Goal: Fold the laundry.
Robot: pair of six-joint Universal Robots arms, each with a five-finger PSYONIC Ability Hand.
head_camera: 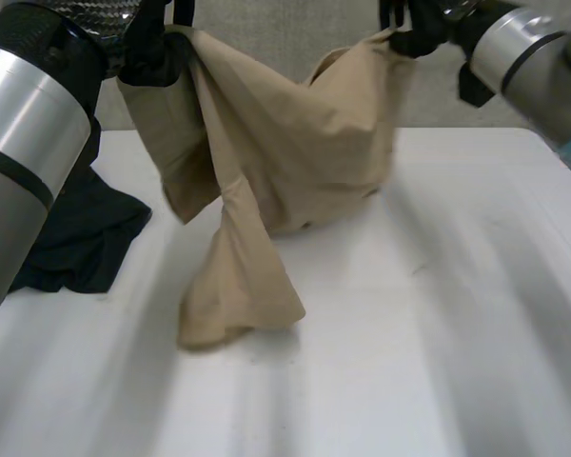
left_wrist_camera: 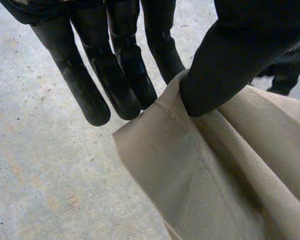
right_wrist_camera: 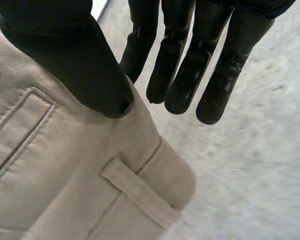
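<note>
Grip on left robot hand: thumb pinches a hemmed edge of the tan trousers against straight fingers, so it's clamped on cloth. Right robot hand same deal, thumb nipping the waistband just by a belt loop, w/ fingers straight behind. On head cam I see both hands high and apart over the far side of the table. The trousers are slung btw them in a sagging bunch, one leg twisted down w/ its end resting on the table. Dark garment lies crumpled on the table by the left arm. Progress, imo: early. Nothing's folded yet. Trousers need laying flat, legs matched, then folds. The dark piece is left after that.
</note>
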